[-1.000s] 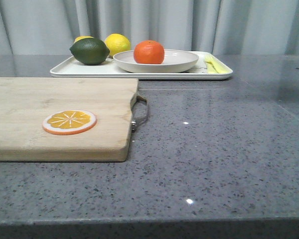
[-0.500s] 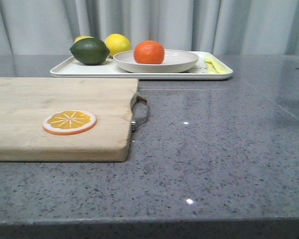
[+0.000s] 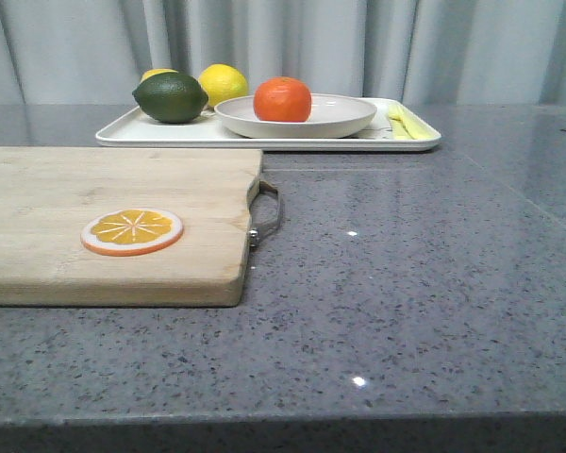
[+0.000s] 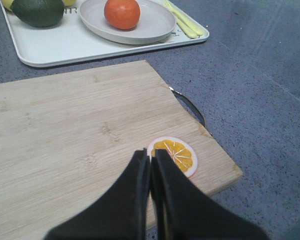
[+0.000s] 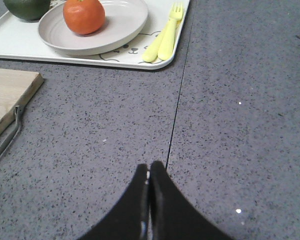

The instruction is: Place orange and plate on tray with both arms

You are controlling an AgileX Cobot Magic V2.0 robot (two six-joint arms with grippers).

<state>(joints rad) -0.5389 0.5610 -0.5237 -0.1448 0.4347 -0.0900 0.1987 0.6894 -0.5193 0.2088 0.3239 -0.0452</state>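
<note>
The orange (image 3: pixel 282 99) sits in the beige plate (image 3: pixel 344 115), and the plate rests on the white tray (image 3: pixel 170 133) at the back of the table. The orange (image 4: pixel 122 13), plate (image 4: pixel 155 22) and tray (image 4: pixel 55 47) also show in the left wrist view, and the orange (image 5: pixel 84 16), plate (image 5: pixel 122 20) and tray (image 5: pixel 20 45) in the right wrist view. My left gripper (image 4: pixel 150 155) is shut and empty above the wooden cutting board (image 4: pixel 65 130). My right gripper (image 5: pixel 149 166) is shut and empty above the bare grey table. Neither gripper shows in the front view.
A dark green lime (image 3: pixel 171 97) and a yellow lemon (image 3: pixel 223 83) lie on the tray's left part, a yellow fork (image 5: pixel 165 35) on its right. An orange slice (image 3: pixel 132 231) lies on the cutting board (image 3: pixel 94 217), whose metal handle (image 3: pixel 267 212) points right.
A faint reflection on the table at the far right has gone; the objects have not moved.
</note>
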